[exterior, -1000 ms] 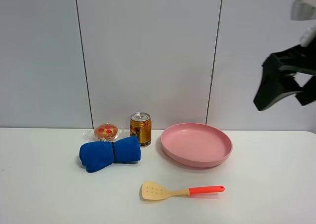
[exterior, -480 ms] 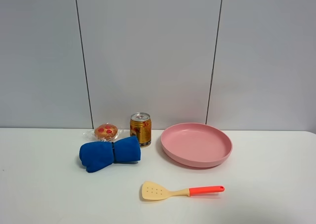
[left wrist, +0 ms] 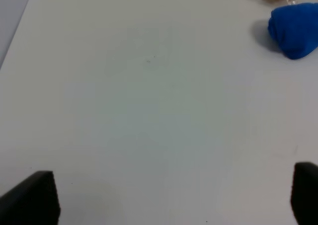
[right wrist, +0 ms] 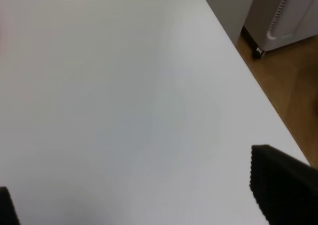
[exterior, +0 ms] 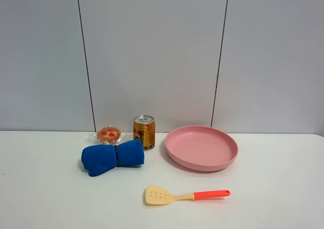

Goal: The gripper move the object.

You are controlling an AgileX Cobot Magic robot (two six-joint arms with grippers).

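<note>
Left gripper (left wrist: 169, 197): black jaw tips sit at opposite sides of the left wrist view, spread wide, nothing between them, hovering over bare white desk (left wrist: 149, 111). Right gripper (right wrist: 134, 195): tips likewise far apart, empty, above bare desk near its right edge, wooden floor (right wrist: 288, 86) past it. Neither arm shows in the exterior high view.

Small round golden-brown toy pizza in clear crinkly wrap (exterior: 108, 134) rests toward the desk's back edge, left of centre, flat on its base; round, no long axis. Rolled blue cloth (exterior: 112, 157) touches its front; gold drink can (exterior: 144, 132) stands just beside it. Pink round plate (exterior: 201, 148) sits right of the can. Yellow slotted spatula with orange handle (exterior: 185, 195) lies near the front edge, well apart.
</note>
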